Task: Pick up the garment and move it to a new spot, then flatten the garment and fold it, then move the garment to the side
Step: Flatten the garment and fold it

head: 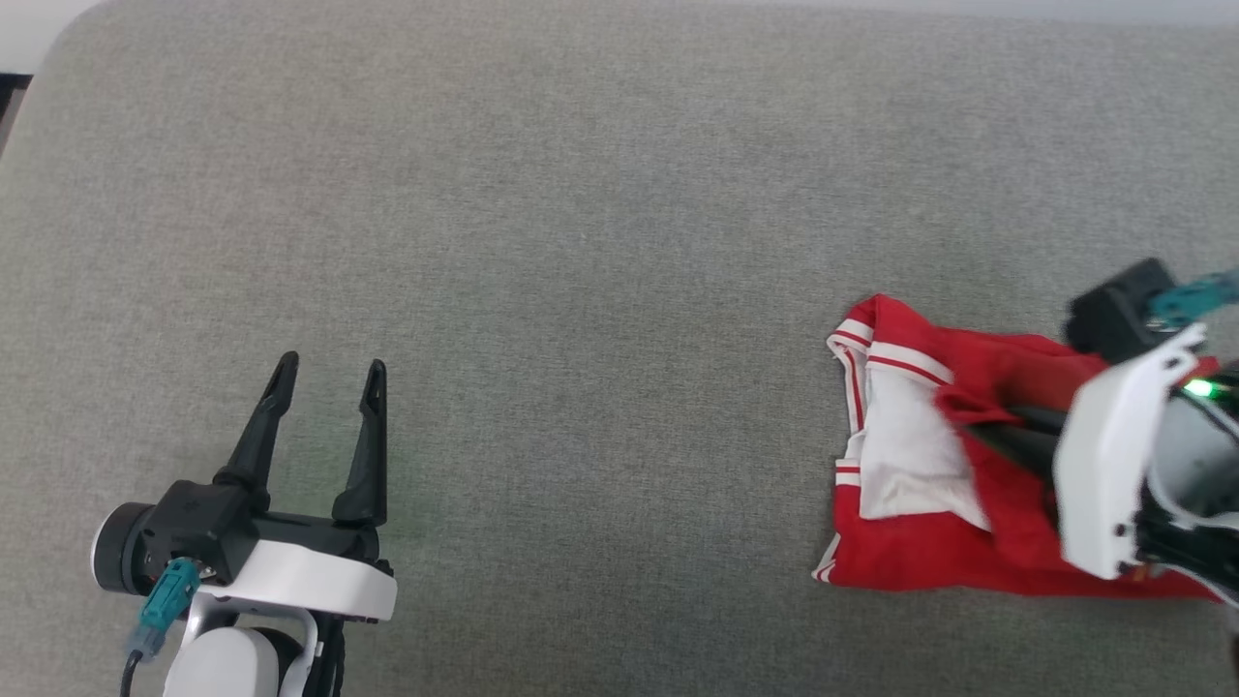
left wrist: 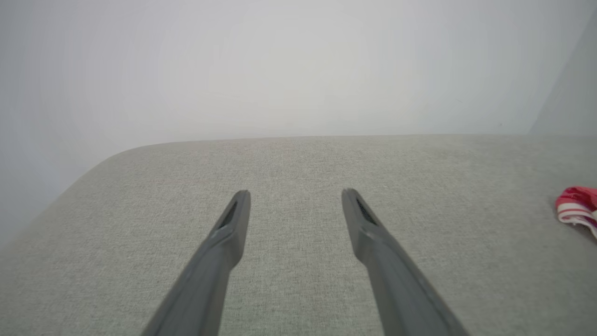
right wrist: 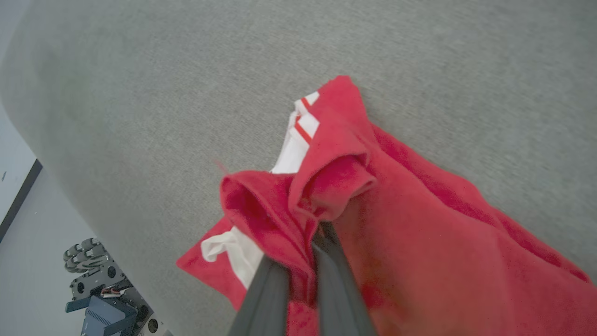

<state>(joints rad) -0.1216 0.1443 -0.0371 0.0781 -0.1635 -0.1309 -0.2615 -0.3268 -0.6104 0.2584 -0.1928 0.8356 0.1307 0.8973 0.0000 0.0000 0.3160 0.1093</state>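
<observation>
Head view: garment [head: 929, 542] lies crumpled on the grey tabletop [head: 581, 242], mostly red side up. Its white lining and striped hem show along the edge that faces my left claw [head: 331, 366]. My right claw [head: 978, 426] is on the garment, fingers pinched together on a raised red fold. Right wrist view agrees: red fabric is bunched over the fingertips of the right claw [right wrist: 319, 242] and the rest of the garment [right wrist: 419, 233] is draped on the tabletop. Left claw is well apart from the garment, off its striped side, jaws spread wide and holding nothing. Left wrist view: a striped corner of the garment [left wrist: 578, 207] sits far to the right of the spread fingers [left wrist: 233, 224].
</observation>
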